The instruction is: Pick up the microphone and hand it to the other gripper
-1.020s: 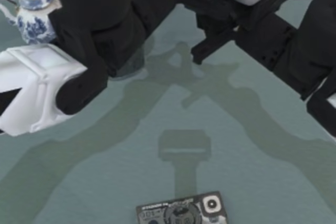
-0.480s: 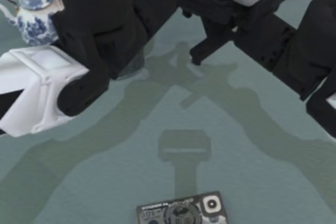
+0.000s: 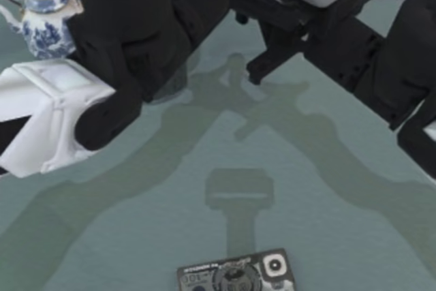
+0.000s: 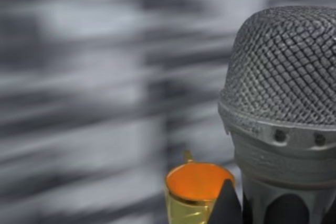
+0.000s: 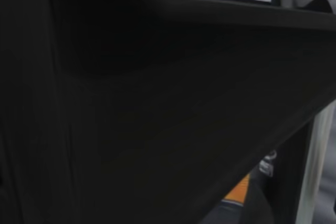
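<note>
Between my left fingers, whose dark tips show at the collar below the mesh head, the microphone sits pinched and standing head-up, its long axis running straight out from the grip. High over the counter at about 12 o'clock in the top view, my right gripper reaches in toward the left arm, nearly meeting it; whether its fingers are spread I cannot tell, and its wrist view is dark. Farther out sit a gold cup, a teapot at 10 o'clock and a dark card at 6.
</note>
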Robot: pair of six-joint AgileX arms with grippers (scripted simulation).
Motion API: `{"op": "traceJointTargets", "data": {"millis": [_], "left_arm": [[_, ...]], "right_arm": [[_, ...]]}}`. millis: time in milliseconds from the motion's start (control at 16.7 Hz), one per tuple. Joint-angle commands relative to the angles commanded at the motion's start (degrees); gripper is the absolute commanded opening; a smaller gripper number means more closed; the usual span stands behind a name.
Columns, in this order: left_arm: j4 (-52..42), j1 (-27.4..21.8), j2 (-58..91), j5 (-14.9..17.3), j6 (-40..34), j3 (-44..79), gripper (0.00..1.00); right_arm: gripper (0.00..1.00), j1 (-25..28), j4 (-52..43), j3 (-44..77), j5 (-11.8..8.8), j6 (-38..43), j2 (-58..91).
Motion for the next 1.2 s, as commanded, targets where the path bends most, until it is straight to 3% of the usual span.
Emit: {"op": "traceJointTargets", "data": {"millis": [300, 360, 780, 840, 900, 1200], "left_arm": [[0.0, 0.0, 0.0, 0.0, 0.0, 0.0, 0.0], [0.0, 0.0, 0.0, 0.0, 0.0, 0.0, 0.0], [0.0, 0.0, 0.0, 0.0, 0.0, 0.0, 0.0], [-0.1, -0.2, -0.4, -0.6, 0.7, 0.2, 0.0], [-0.1, -0.1, -0.5, -0.5, 0.7, 0.1, 0.0], [-0.9, 4.6, -4.1, 3.8, 0.5, -3.3, 0.0]], "right_arm": [[0.98, 0.0, 0.0, 0.0, 0.0, 0.0, 0.0], [1.0, 0.0, 0.0, 0.0, 0.0, 0.0, 0.0], [1.0, 0.0, 0.0, 0.0, 0.0, 0.0, 0.0], [1.0, -1.7, -0.3, 0.0, 1.5, -0.7, 0.3], [1.0, -1.7, -0.3, -0.1, 1.5, -0.7, 0.1], [1.0, -2.7, -1.3, -8.3, 0.3, -0.7, -9.1]]}}
